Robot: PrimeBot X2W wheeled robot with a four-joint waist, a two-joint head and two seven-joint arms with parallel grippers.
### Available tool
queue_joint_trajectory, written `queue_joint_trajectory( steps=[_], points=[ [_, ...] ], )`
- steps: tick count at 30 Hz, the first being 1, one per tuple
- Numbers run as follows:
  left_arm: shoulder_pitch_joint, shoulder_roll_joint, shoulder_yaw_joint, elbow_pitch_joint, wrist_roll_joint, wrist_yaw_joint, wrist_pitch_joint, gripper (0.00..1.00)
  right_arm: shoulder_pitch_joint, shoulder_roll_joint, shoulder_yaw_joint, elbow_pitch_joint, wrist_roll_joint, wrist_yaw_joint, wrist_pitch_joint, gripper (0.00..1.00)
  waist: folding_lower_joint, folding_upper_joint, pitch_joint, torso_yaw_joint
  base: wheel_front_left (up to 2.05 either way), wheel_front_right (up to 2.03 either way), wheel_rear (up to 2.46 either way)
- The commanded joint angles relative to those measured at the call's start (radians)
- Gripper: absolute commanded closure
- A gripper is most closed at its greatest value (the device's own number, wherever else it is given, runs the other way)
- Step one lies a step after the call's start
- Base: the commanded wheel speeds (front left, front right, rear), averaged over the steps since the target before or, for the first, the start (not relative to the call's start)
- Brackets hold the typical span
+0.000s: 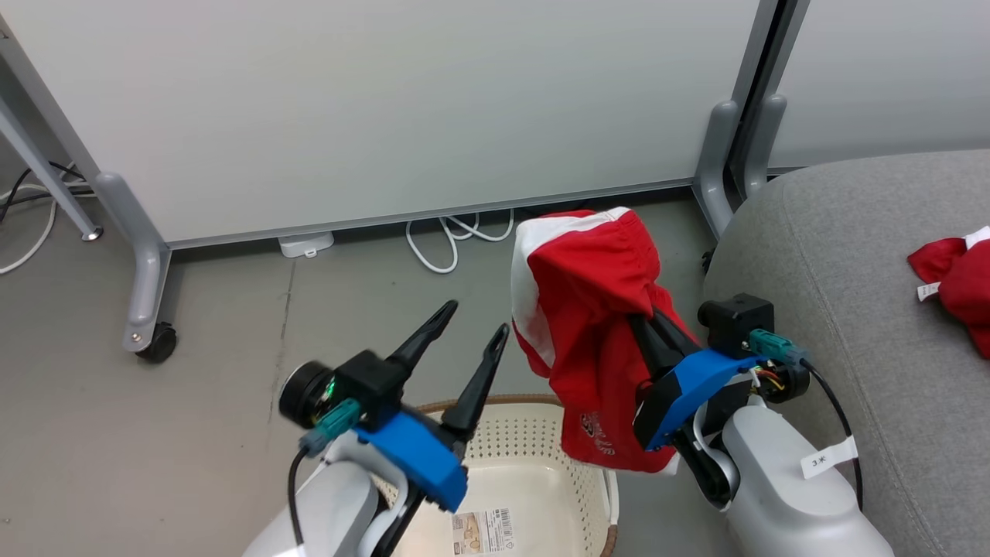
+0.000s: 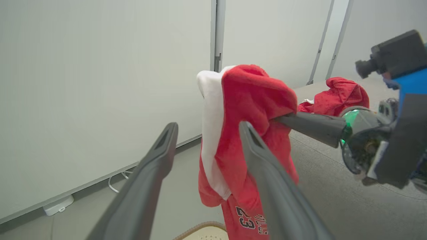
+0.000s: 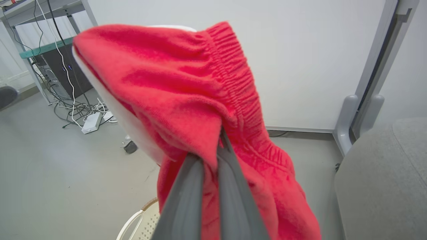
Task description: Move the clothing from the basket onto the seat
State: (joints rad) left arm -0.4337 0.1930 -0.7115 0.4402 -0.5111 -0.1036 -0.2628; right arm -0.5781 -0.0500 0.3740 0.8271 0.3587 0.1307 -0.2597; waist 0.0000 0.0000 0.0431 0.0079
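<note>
Right gripper [image 1: 646, 319] pinches a thin fold of the clothing [image 1: 592, 302] (left gripper [image 1: 476, 319] spread, empty); it could slip short of the seat [image 1: 851, 255].

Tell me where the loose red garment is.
The loose garment lies on the grey seat at the head view's far right edge, beyond the right gripper.

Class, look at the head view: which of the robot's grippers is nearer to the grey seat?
The right. The right gripper, shut on the red garment, is just beside the seat; the left gripper, open, is beyond the garment, farther from the seat.
</note>
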Motion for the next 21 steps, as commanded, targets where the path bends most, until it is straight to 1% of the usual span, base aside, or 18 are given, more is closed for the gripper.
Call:
queue_joint_trajectory(
  steps=[1,5,12,17,21],
  points=[
    [0.024,0.005,0.022,-0.010,0.014,-0.002,-0.003,0.00,0.012,-0.001,-0.008,-0.008,-0.006,0.000,-0.006,1.00,0.0000,0.0000,0.002,0.003,0.00,0.00,0.00],
    [0.105,0.002,0.107,-0.044,0.067,-0.010,-0.003,0.00,0.022,-0.001,-0.030,-0.026,-0.023,0.000,-0.007,1.00,0.0000,0.0000,0.008,0.008,0.00,0.00,0.00],
    [0.198,-0.011,0.215,-0.070,0.124,-0.024,-0.003,0.00,0.034,-0.001,-0.050,-0.047,-0.036,0.000,-0.007,1.00,0.0000,0.0000,0.015,0.008,0.00,0.00,0.00],
    [0.227,-0.023,0.257,-0.077,0.150,-0.029,-0.003,0.00,0.042,-0.001,-0.060,-0.054,-0.042,0.000,-0.007,1.00,0.0000,0.0000,0.020,0.007,0.00,0.00,0.00],
    [0.237,-0.028,0.266,-0.081,0.158,-0.030,-0.003,0.00,0.042,-0.001,-0.062,-0.060,-0.044,0.000,-0.004,1.00,0.0000,0.0000,0.024,-0.004,0.00,0.00,0.00]
  ],
)
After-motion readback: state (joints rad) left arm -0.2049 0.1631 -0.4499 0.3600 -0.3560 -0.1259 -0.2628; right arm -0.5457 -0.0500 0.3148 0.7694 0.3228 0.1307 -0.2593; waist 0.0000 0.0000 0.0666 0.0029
